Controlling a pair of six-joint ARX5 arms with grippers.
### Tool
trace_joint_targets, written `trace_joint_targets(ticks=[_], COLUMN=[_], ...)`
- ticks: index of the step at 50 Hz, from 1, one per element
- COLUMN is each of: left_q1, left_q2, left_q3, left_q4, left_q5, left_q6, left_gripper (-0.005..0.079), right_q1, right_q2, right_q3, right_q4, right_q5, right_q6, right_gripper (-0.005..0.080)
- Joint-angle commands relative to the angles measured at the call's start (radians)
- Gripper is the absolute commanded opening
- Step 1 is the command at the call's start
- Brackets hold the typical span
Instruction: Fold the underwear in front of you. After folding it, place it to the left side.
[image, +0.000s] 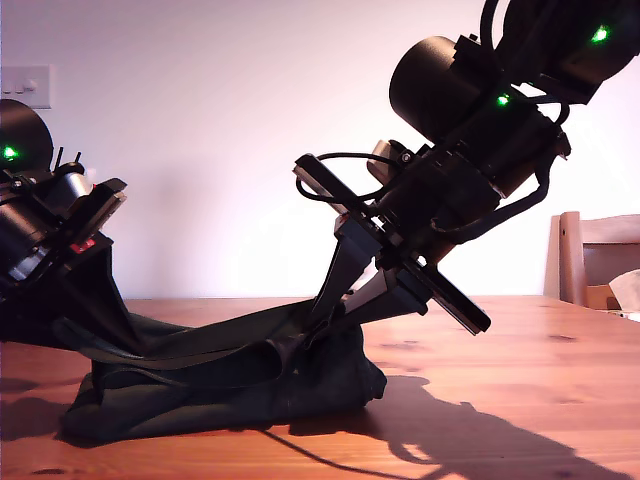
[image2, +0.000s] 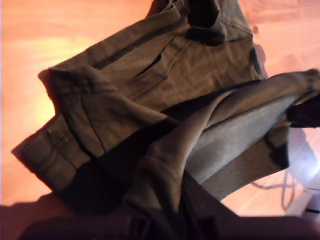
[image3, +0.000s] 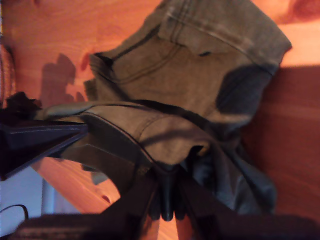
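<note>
Both jaws pinch the underwear (image: 230, 385) edges.

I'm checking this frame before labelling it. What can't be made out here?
- Exterior view: the arm at its left edge is cut off.
- First wrist view: my first gripper's jaws are buried under the underwear.
- Second wrist view: my second gripper is dark and blurred, its fingertips covered by cloth.

Dark olive-green underwear (image: 230, 385) on reddish-brown wooden table (image: 520, 400).
</note>
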Motion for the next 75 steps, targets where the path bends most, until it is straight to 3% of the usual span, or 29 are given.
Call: trace_joint_targets(ticks=[1, 5, 22, 30, 33, 41, 51, 60, 75], left_q1=[0.020, 0.020, 0.017, 0.004, -0.009, -0.021, -0.014, 0.000, 0.036], left_q2=[-0.003, -0.003, -0.003, -0.003, -0.003, -0.003, -0.003, -0.003, -0.003], left_q3=[-0.015, -0.015, -0.015, -0.015, -0.015, -0.015, -0.015, -0.013, 0.058], left_q4=[-0.010, -0.003, 0.051, 0.007, -0.002, -0.006, 0.005, 0.020, -0.046], left_q5=[-0.035, -0.036, -0.037, -0.019, -0.019, -0.045, -0.121, -0.114, 0.043], left_q6=[-0.003, -0.014, -0.105, -0.133, -0.132, -0.102, -0.058, -0.046, -0.098], left_gripper=[-0.0019, -0.0019, -0.0019, -0.0016, 0.0022, 0.0292, 0.0354, 0.0539, 0.0550], right_q1=[-0.023, -0.023, -0.014, 0.003, 0.003, 0.003, 0.006, 0.011, 0.011], right_q2=[0.019, 0.019, 0.018, 0.018, 0.018, 0.018, 0.018, 0.018, 0.018], right_q3=[0.003, 0.003, 0.003, 0.003, 0.003, 0.003, 0.003, 0.003, 0.003], right_q4=[0.002, 0.002, -0.011, -0.008, -0.008, -0.009, -0.010, -0.013, -0.018], right_q5=[0.013, -0.005, -0.241, -0.269, -0.269, -0.296, -0.340, -0.348, -0.376], right_q6=[0.004, 0.004, 0.011, 0.000, 0.000, -0.001, -0.008, -0.028, -0.051], right_gripper=[0.0151, 0.0200, 0.0200, 0.0200, 0.0200, 0.0200, 0.0200, 0.0200, 0.0200])
